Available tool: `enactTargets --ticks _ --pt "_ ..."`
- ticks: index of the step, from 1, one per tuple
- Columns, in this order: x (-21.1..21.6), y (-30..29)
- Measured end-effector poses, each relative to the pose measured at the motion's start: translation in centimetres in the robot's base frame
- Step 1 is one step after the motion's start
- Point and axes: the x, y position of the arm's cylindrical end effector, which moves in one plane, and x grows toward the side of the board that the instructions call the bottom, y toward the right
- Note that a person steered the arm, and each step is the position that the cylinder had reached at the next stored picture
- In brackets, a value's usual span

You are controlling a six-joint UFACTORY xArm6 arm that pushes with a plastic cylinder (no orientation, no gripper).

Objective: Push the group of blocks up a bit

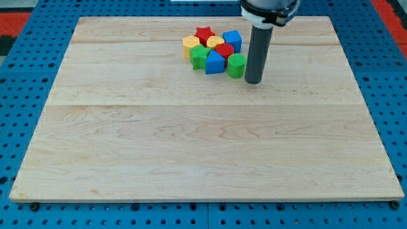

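Observation:
A tight group of blocks sits near the top middle of the wooden board (pixel 203 140). It holds a red star (pixel 204 33), a yellow block (pixel 191 44), a yellow heart (pixel 215 42), a blue cube (pixel 232 40), a red block (pixel 224 51), a green star (pixel 200 57), a blue block (pixel 215 62) and a green cylinder (pixel 236 65). My tip (pixel 254 81) rests on the board just right of the green cylinder, at the group's lower right, close to or touching it.
The board lies on a blue pegboard table (pixel 25 38). The arm's dark body (pixel 268 9) hangs over the board's top edge, right of the group.

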Motion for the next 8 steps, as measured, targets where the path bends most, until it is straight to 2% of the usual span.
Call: enactTargets --ticks 2,3,4,5,6,7,8 --pt "-3.8 -4.9" --pt "-2.6 -2.5" --pt "-0.5 2.9" --pt "4.1 11.7" --pt "9.5 12.9" --pt "11.7 9.4" --pt "4.8 5.8"
